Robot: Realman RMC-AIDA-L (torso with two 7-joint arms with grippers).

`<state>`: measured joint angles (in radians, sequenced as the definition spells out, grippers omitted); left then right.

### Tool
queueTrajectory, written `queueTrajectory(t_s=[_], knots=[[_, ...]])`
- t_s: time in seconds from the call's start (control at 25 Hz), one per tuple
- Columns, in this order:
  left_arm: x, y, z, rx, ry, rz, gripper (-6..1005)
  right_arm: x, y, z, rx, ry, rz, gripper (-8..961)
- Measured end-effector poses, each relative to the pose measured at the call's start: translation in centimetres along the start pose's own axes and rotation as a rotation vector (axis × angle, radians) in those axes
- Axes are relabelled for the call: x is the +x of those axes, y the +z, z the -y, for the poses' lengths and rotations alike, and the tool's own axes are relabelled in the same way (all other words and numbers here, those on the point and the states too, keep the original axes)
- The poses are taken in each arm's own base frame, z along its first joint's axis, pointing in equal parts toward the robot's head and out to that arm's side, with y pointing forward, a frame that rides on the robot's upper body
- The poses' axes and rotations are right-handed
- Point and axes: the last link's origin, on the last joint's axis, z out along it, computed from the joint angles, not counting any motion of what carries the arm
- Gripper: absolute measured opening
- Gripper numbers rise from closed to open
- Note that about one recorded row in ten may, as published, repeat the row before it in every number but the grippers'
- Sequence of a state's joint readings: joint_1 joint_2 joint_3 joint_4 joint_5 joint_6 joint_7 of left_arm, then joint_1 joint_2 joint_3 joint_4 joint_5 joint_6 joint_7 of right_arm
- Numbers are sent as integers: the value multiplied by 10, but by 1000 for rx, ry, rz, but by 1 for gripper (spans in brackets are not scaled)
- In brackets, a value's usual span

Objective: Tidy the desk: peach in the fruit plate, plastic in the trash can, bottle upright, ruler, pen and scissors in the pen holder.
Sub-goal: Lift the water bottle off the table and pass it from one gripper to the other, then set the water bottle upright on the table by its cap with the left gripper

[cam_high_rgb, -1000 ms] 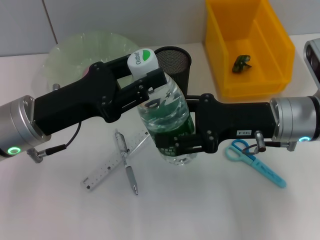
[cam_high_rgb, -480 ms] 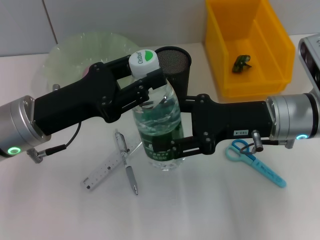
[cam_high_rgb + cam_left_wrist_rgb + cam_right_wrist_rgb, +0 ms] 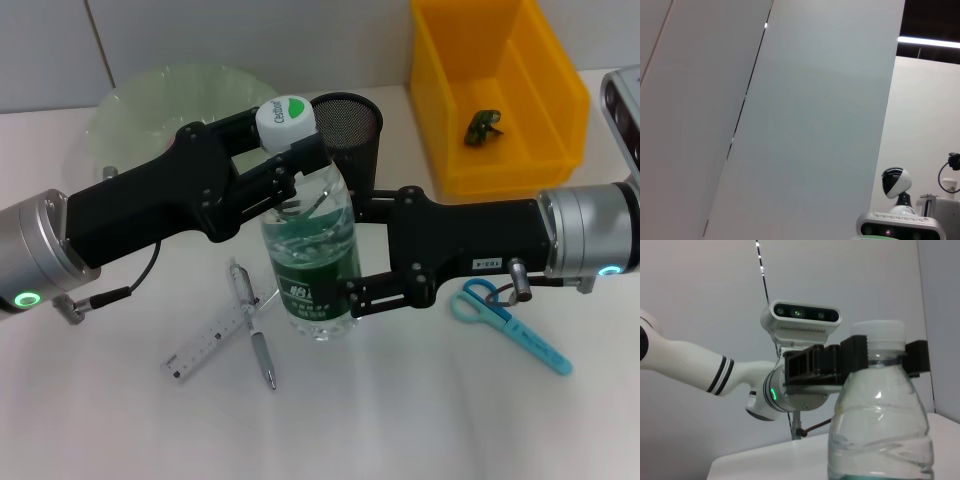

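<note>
The water bottle [image 3: 312,270] is held near upright above the surface [image 3: 420,420], just in front of the mesh pen holder [image 3: 350,130]. The left hand [image 3: 290,165] is closed on its neck under the white cap [image 3: 284,116]; the right hand [image 3: 345,290] is open beside the labelled lower body. Partly full, it likely feels bottom-heavy, with thin, slick walls that give under pressure, so the stiff neck is the safer hold. The pen [image 3: 250,320] and ruler [image 3: 225,335] lie crossed on the surface below and the scissors [image 3: 510,325] sit under the right arm, leaving open room mainly toward the front.
</note>
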<state>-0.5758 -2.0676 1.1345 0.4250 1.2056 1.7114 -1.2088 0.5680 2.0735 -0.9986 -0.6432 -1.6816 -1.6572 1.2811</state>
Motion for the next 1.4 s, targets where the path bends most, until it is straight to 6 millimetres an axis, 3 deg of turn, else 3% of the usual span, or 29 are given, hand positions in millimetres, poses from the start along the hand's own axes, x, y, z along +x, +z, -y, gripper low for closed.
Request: queueTrajectory(t_s=[0.96, 1.32, 1.4], knots=[[2, -3, 7, 48, 26, 16, 452, 0, -17, 3, 57, -13, -41, 823], [6, -26, 19, 202, 114, 37, 454, 3, -54, 7, 212, 8, 8, 821], [9, -40, 24, 274, 151, 30, 455, 3, -66, 9, 260, 15, 30, 821]])
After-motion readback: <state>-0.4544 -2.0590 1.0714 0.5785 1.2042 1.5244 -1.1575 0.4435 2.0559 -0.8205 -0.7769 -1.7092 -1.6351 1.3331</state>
